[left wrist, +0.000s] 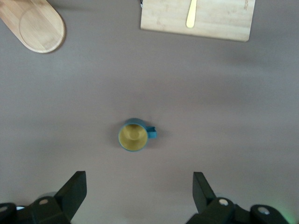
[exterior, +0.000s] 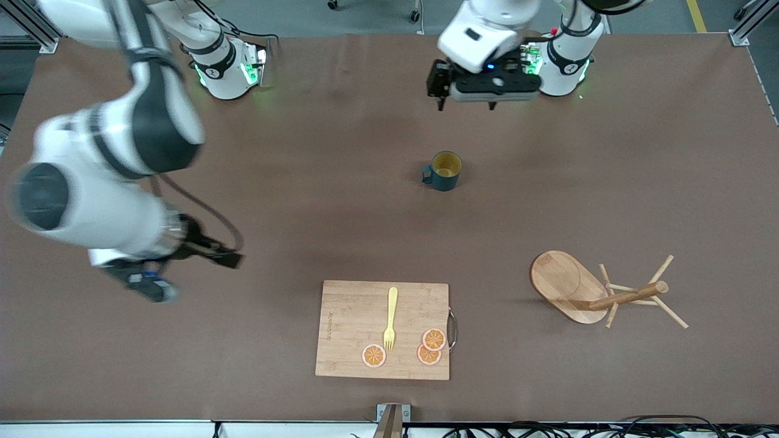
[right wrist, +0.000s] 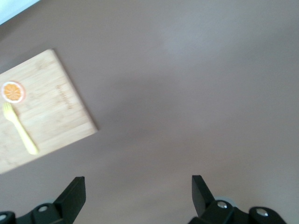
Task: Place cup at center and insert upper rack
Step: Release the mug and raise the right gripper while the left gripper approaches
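We see the left pincer [exterior: 467, 103] wide and empty, hanging over bare table [exterior: 304, 201] near the arms' edge, with the cup [exterior: 445, 171] upright just nearer the camera and the rack [exterior: 599, 295] standing upright toward the left arm's end. The right pincer [right wrist: 138, 196], also wide and empty, hangs over the right arm's end beside the board [exterior: 383, 331]. We judge a grasp could snag the cup's handle and tip it; the brown table looks smooth, grey floor around it.
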Motion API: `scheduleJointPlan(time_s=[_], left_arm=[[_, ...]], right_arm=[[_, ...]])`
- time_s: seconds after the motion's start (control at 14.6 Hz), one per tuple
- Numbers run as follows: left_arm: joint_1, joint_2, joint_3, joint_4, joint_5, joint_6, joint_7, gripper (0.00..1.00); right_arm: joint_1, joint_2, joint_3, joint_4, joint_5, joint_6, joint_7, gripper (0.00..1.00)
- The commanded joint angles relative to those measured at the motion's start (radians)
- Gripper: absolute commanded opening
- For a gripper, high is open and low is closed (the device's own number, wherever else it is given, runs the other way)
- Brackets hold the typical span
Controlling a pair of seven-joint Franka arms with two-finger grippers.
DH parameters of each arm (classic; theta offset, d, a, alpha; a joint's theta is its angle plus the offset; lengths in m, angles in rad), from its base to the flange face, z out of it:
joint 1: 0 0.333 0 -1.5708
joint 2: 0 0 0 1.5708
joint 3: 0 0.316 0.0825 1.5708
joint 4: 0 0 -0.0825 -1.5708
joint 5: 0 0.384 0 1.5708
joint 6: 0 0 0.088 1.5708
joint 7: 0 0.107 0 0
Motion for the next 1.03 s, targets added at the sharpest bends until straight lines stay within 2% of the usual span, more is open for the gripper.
scheduleJointPlan(time_s=[0.0,0.07,0.21,0.34,0.41,0.55,0.69,0.82,0.96], left_arm=[[0.008,-0.014,-0.096,-0.089,0.054,0.085,-0.135,1.0],[0.008,-0.015,-0.127,-0.121,0.079,0.117,-0.186,1.0],[0.007,-0.015,-0.206,-0.198,0.151,0.192,-0.313,1.0],[0.004,-0.012,-0.271,-0.262,0.235,0.259,-0.439,1.0],[0.002,-0.008,-0.292,-0.288,0.266,0.286,-0.485,1.0],[-0.045,-0.004,-0.302,-0.348,0.329,0.33,-0.569,1.0],[-0.096,0.023,-0.302,-0.412,0.46,0.382,-0.719,1.0],[-0.154,0.101,-0.302,-0.434,0.603,0.387,-0.876,1.0],[-0.191,0.19,-0.302,-0.434,0.73,0.382,-1.008,1.0]], right_arm=[[-0.11,-0.091,0.023,-0.045,-0.015,-0.06,-0.249,1.0],[-0.147,-0.118,0.023,-0.056,-0.03,-0.064,-0.343,1.0],[-0.173,-0.163,0.026,-0.088,-0.116,-0.054,-0.511,1.0],[-0.187,-0.265,0.037,-0.205,-0.159,0.004,-0.558,1.0],[-0.227,-0.308,0.067,-0.261,-0.159,0.049,-0.567,1.0],[-0.314,-0.365,0.164,-0.324,-0.169,0.096,-0.572,1.0],[-0.319,-0.369,0.167,-0.327,-0.175,0.095,-0.572,1.0],[-0.321,-0.387,0.167,-0.335,-0.175,0.086,-0.571,1.0],[-0.324,-0.447,0.166,-0.423,-0.176,0.113,-0.571,1.0]])
